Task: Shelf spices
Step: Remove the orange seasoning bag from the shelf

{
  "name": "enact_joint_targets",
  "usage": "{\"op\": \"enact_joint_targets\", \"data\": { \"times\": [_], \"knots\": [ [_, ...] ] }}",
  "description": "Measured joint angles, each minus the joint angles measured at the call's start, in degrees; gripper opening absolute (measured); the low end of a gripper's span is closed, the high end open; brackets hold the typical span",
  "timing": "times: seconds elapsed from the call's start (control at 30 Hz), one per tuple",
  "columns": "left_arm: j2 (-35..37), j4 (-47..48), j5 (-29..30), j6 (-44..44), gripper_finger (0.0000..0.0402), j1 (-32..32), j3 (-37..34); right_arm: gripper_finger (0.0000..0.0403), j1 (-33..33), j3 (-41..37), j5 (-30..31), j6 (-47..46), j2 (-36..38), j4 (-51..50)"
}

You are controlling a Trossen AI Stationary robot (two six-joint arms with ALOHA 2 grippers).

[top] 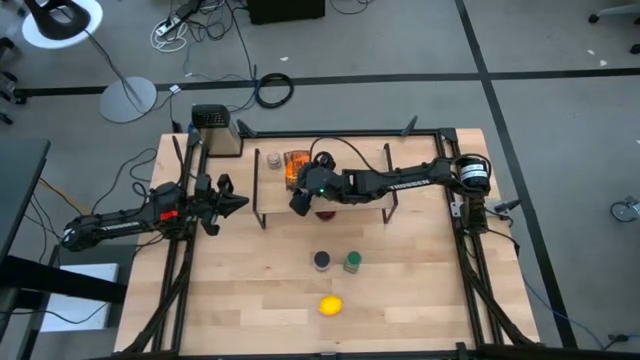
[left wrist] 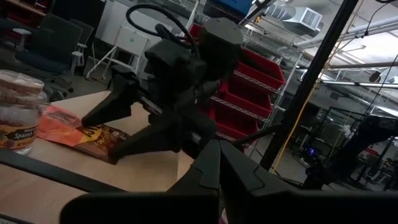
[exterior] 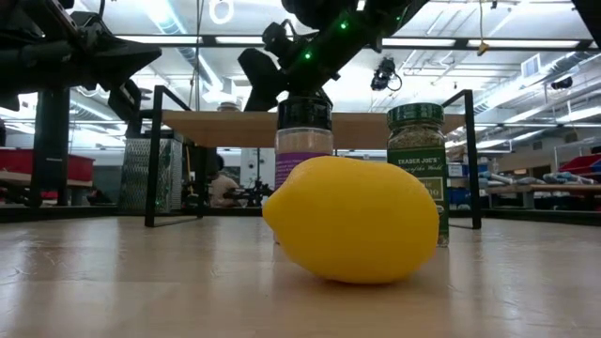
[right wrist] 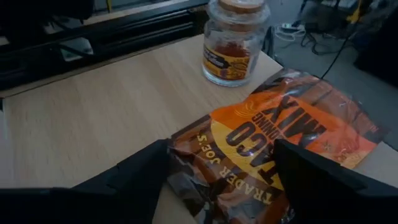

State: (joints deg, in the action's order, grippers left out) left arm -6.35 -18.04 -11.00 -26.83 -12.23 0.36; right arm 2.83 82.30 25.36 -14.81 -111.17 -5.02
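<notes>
The shelf stands at the table's far middle, and the pale jar and the flat orange packet rest on its board. My right gripper reaches over the shelf from the table's right, open. Its fingers stand on either side of the packet's dark near end. The purple jar and the green jar stand upright on the table, nearer than the shelf. My left gripper waits shut at the table's left, holding nothing. My right gripper slants down over the shelf board with one finger on each side of the packet's near end. I cannot tell whether either finger touches the packet, which lies flat on the board.
A yellow lemon lies near the front edge, filling much of the low view in front of both jars. A small dark red round object sits under the shelf's near edge. A metal box stands at the far left corner.
</notes>
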Motion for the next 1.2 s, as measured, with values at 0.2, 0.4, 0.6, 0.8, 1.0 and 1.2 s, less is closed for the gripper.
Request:
{"op": "enact_joint_targets", "data": {
  "times": [0.2, 0.4, 0.6, 0.8, 1.0, 1.2],
  "knots": [
    [-0.02, 0.02, 0.02, 0.04, 0.0008, 0.0, 0.0, 0.0184, -0.41, -0.12, 0.11, -0.41, 0.51, -1.3],
    [0.0, 0.09, 0.01, 0.68, 0.0008, 0.0, 0.0, 0.0026, -2.02, -0.28, 1.15, 0.38, 0.94, -1.81],
    [-0.01, 0.13, 0.02, 0.67, 0.0008, 0.0, 0.0, 0.0013, -3.81, -0.49, 2.87, 2.67, 1.59, -1.58],
    [-0.01, 0.24, 0.02, 0.66, 0.0008, -0.01, 0.0, 0.0006, -8.47, -0.66, 2.86, 6.11, 4.81, -0.97],
    [-0.01, 0.22, 0.02, 1.08, 0.0008, -0.02, 0.0, 0.0004, -15.55, -0.63, -1.17, 12.3, 9.38, -0.3],
    [0.0, -0.07, 0.02, 1.16, 0.0008, -0.02, 0.0, 0.0004, -20.69, -0.5, -12.57, 14.02, 12.87, -2.6]
  ]
}}
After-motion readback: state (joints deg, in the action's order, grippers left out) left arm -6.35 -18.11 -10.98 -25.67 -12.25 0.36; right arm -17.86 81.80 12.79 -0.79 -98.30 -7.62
